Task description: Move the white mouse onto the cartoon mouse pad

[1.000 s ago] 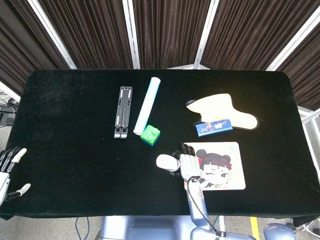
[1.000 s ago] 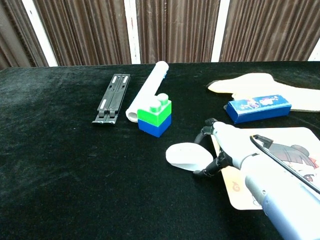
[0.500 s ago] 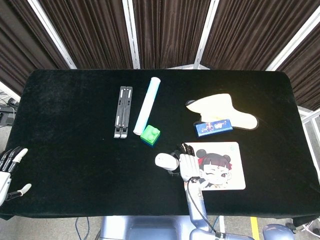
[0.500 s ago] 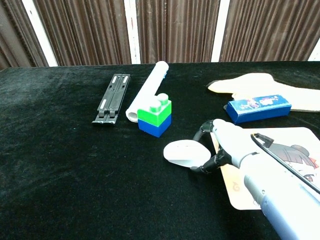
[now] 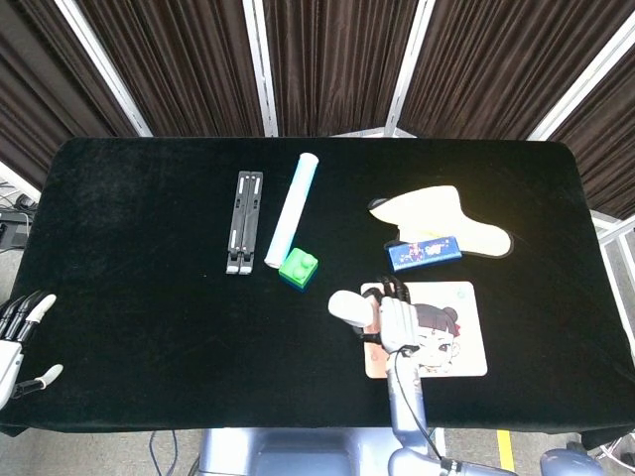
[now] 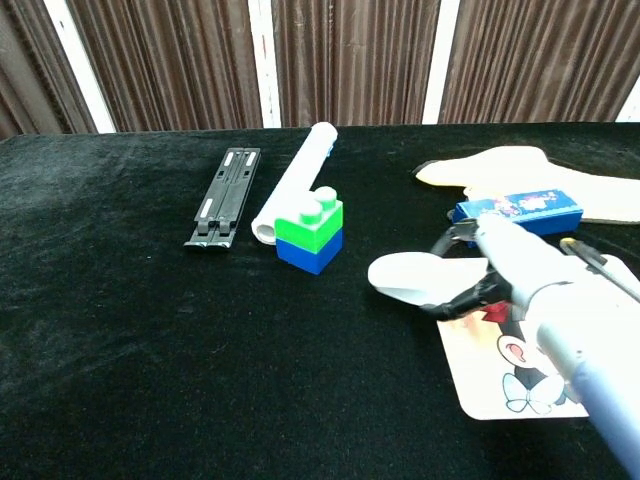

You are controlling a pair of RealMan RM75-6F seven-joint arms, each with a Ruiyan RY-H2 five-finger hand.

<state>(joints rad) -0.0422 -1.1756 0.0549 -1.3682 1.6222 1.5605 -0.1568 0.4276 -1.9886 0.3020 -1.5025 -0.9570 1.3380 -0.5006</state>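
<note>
The right hand's fingers (image 6: 478, 292) are curled around the right side of the mouse (image 6: 412, 277), gripping it; the right hand (image 5: 397, 319) sits over the left part of the pad (image 5: 451, 347), its arm rising from the near table edge. The mouse, white and rounded, lies just left of the pad's left edge, and whether it rests on the black cloth or is lifted a little cannot be told from either view. The pad shows a cartoon face in the head view and, nearer the chest camera, a bow and an ear on its bare corner. The left hand (image 5: 18, 337) is at the near left corner, off the table (image 5: 139, 297), holding nothing, fingers straight and thumb apart (only the head view shows it). Behind the mouse, a little to the left, stands a block (image 6: 310, 235), green on blue, with studs on top. Beyond the pad lies a blue box (image 6: 525, 210) with printed figures, and behind that a flat cream sheet (image 5: 451, 213) on a dark base. Farther back on the left, a white roll (image 5: 293, 208) lies lengthwise with its near end close to the block, and a black folded stand (image 5: 244, 221) lies beside it, parallel. Dark curtains (image 5: 327, 59) hang behind the table.
</note>
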